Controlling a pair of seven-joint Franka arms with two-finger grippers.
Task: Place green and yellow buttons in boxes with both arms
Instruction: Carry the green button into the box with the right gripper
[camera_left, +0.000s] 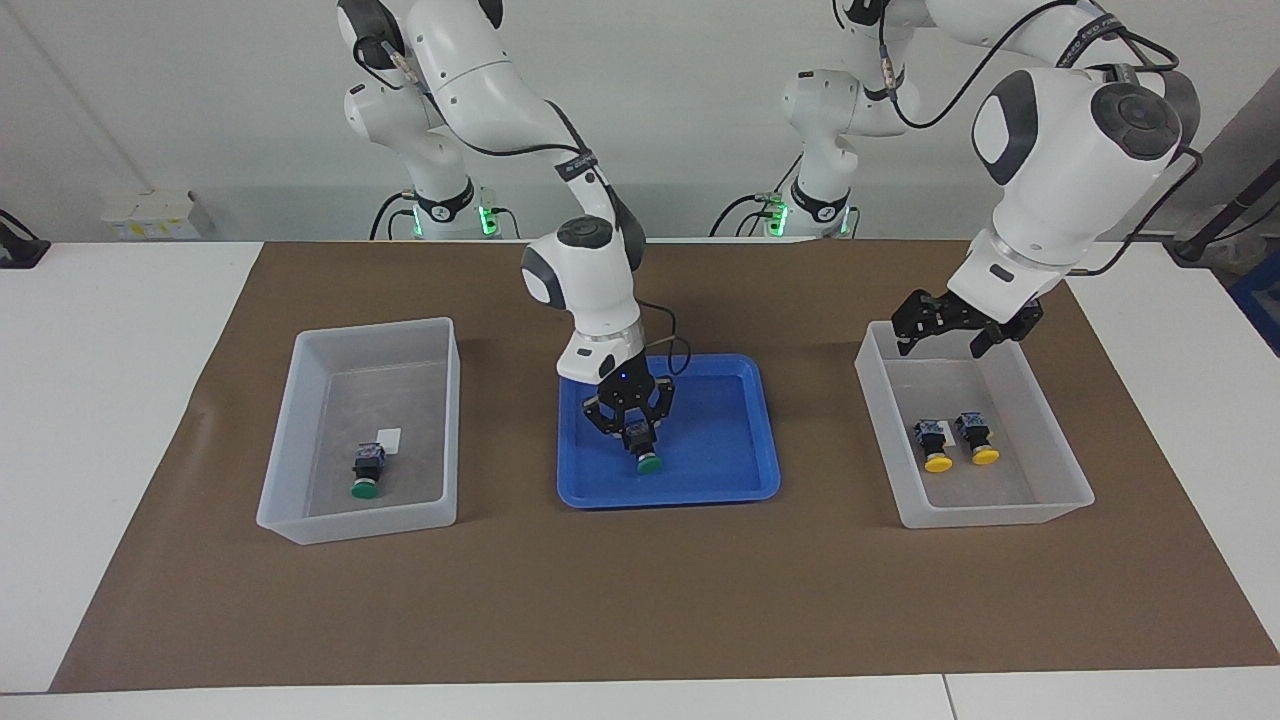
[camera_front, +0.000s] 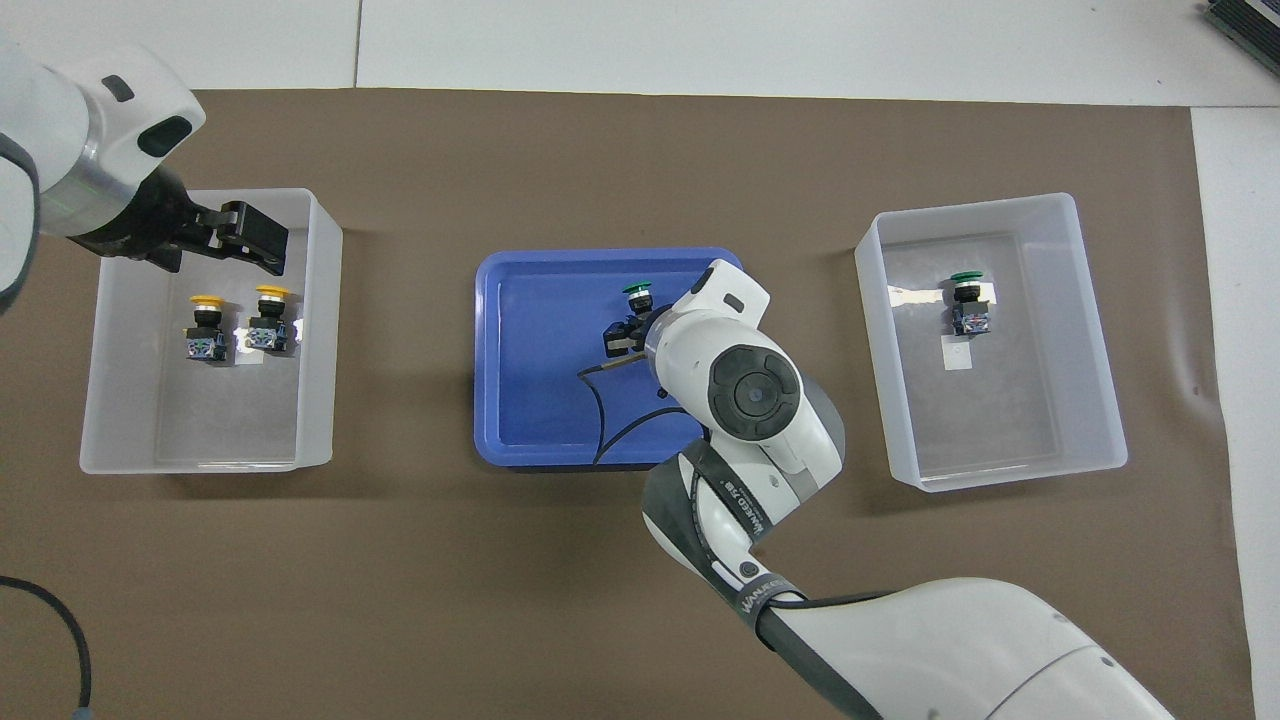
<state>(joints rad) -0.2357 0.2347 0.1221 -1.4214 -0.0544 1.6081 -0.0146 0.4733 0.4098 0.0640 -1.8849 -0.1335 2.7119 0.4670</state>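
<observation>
- Toward the right arm's end of the table from the blue tray (camera_left: 725, 478): one see-through whitish box (camera_left: 300, 440) with tall walls.
- In that box, one green button (camera_left: 366, 478) lying on its side, with a round dark green cap and a blocky black body, just beside a small white label (camera_left: 388, 437).
- In the blue tray: a second green button (camera_left: 645, 455), the same kind, cap pointing away from the robots.
- Right gripper (camera_left: 632, 428) down in the blue tray, fingers pinched tight on that button's black body.
- Hard to tell if this button rests on the tray floor or hangs just above it.
- Body of that button mostly hidden by the fingers; from overhead, only the green cap (camera_front: 637, 289) peeks out past the big white wrist.
- Thin black cable (camera_front: 600, 420) looping over the blue tray beside the wrist.
- Toward the left arm's end from the blue tray: the other whitish box (camera_left: 1050, 440).
- In it, two yellow buttons (camera_left: 933, 447) (camera_left: 978, 441) lying side by side, yellow caps pointing away from the robots, a white label showing between the black bodies, partly covered.
- Left gripper (camera_left: 946, 340) up in the air over that box, holding nothing, fingers spread wide apart.
- Most of the left arm cut off at the edge of the overhead view.
- Under the blue tray and both boxes: a brown mat (camera_left: 640, 600) on a white table (camera_left: 100, 400).
</observation>
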